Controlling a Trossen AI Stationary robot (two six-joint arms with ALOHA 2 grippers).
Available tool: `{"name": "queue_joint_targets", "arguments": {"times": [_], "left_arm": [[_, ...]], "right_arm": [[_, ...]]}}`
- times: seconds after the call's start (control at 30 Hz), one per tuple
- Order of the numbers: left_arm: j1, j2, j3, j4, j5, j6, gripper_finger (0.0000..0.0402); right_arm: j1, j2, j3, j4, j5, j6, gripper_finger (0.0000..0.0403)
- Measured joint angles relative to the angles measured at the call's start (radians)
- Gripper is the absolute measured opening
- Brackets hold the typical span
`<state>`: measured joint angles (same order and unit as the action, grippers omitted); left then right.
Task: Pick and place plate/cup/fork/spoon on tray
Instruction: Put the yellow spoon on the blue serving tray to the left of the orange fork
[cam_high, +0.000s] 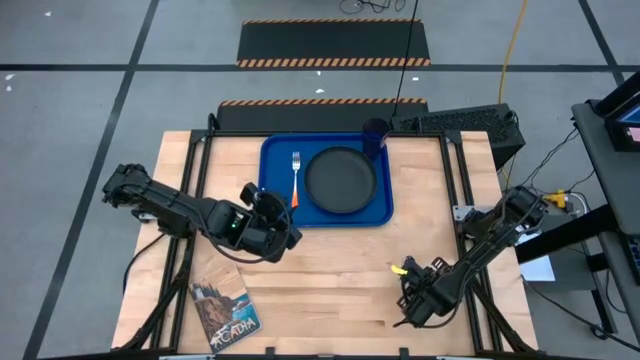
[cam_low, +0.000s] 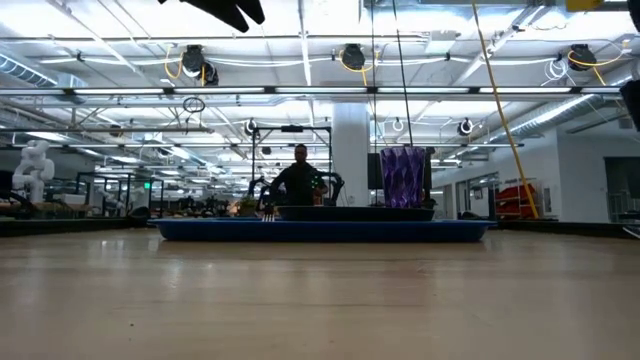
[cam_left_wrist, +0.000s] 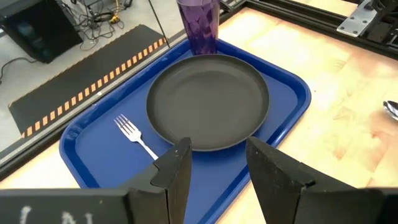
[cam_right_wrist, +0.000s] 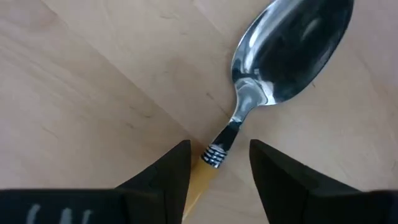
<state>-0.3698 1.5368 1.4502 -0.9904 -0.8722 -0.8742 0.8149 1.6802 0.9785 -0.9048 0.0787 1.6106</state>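
The blue tray (cam_high: 325, 205) lies at the table's far middle. On it are the black plate (cam_high: 341, 180), the fork (cam_high: 296, 178) to the plate's left, and the purple cup (cam_high: 375, 135) in the far right corner. My left gripper (cam_left_wrist: 217, 168) is open and empty over the tray's near left corner (cam_high: 283, 208). The spoon (cam_right_wrist: 273, 68) lies flat on the wood at the table's near right. My right gripper (cam_right_wrist: 219, 168) is open, low over the spoon, one finger on each side of its yellow handle (cam_right_wrist: 200, 180). My right gripper comes at the spoon from above, its fingers lying across the handle's end nearest the bowl (cam_right_wrist: 211, 155). One finger (cam_right_wrist: 177, 171) stands right beside the handle; I cannot tell whether it touches. The spoon lies flat on the table.
A small picture booklet (cam_high: 225, 305) lies at the table's near left. Bare wood runs between the tray and the near edge. In the low view a person (cam_low: 300, 178) shows in the room behind the tray (cam_low: 320, 230).
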Motion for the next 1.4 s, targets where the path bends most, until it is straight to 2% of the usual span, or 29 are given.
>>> {"name": "queue_joint_targets", "arguments": {"times": [0.37,0.6,0.9,1.07,1.3,1.4], "left_arm": [[0.001,0.000,0.000,0.000,0.000,0.001,0.0157],[-0.006,0.000,0.000,-0.001,0.000,0.001,0.0157],[-0.006,0.000,0.000,-0.001,0.000,0.054,0.0157],[-0.004,0.000,0.000,-0.001,-0.001,0.094,0.0157],[0.007,0.000,0.000,0.000,-0.001,0.127,0.0157],[0.017,0.000,0.000,0.006,0.000,0.164,0.0157]], "right_arm": [[-0.007,-0.009,-0.018,0.051,0.027,-0.100,0.0017],[-0.003,-0.054,-0.023,0.069,0.146,-0.165,0.0037],[-0.077,-0.186,-0.022,0.064,0.370,-0.394,0.0018],[-0.140,-0.272,-0.022,0.114,0.498,-0.586,0.0031],[-0.267,-0.380,-0.021,0.291,0.571,-0.939,0.0026],[-0.321,-0.410,-0.033,0.420,0.590,-1.107,0.0029]]}}
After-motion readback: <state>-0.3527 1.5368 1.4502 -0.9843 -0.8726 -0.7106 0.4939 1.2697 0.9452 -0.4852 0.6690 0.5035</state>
